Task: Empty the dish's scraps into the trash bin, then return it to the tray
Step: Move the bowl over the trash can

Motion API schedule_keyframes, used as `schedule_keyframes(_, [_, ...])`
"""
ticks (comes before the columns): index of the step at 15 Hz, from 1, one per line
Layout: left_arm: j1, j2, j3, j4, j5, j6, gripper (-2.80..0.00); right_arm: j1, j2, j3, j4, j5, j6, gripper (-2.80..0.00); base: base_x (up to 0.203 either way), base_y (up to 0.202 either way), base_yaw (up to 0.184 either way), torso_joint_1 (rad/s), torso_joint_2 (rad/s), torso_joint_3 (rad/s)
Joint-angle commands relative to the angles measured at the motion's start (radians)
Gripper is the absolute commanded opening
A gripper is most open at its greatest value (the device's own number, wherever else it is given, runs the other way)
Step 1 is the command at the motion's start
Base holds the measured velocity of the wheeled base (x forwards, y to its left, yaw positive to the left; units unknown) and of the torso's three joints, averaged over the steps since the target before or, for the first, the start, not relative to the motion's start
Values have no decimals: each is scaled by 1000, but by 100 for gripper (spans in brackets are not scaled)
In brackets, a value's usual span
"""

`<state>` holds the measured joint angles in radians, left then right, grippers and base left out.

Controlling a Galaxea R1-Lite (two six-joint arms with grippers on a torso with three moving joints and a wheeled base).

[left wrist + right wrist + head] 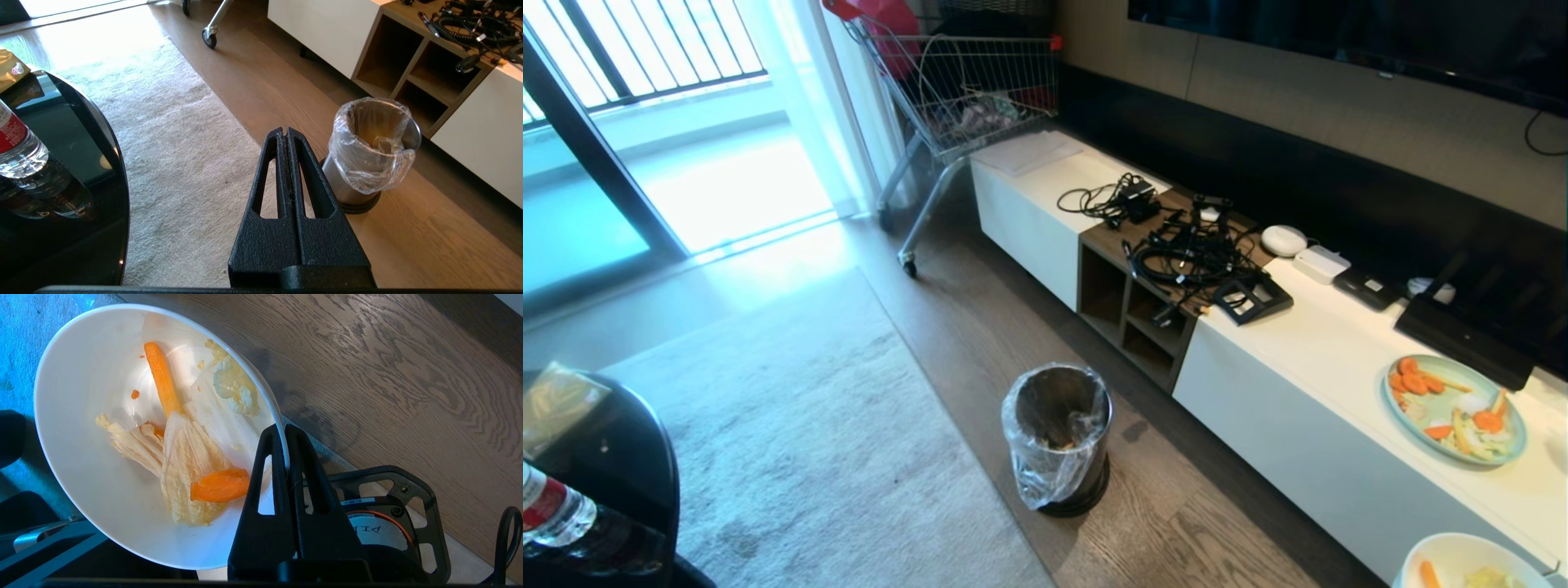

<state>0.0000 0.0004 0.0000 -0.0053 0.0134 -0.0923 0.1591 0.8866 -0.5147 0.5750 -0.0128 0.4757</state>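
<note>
Head view: trash bin (1058, 437) on the floor; dish (1462, 563) right of the bin. Left wrist view: left gripper (287, 134), jaws together, beside the bin. Right wrist view: right gripper (283, 430) clamps the dish's rim; scraps (184, 457) inside

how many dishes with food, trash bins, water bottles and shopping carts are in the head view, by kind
dishes with food: 2, the light blue plate on the white cabinet and the white bowl at the bottom edge
trash bins: 1, the lined trash bin on the floor
water bottles: 1, water bottle
shopping carts: 1, shopping cart
total: 5
</note>
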Motion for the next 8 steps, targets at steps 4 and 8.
schedule_keyframes(4, [0,0,0,-1,0,-1,-280,17,9,-56,-10,2,0,-280,0,0,0,2,3,-195])
schedule_keyframes(8, [0,0,0,-1,0,-3,-280,39,34,-113,-23,5,-20,-280,0,0,0,4,2,-201])
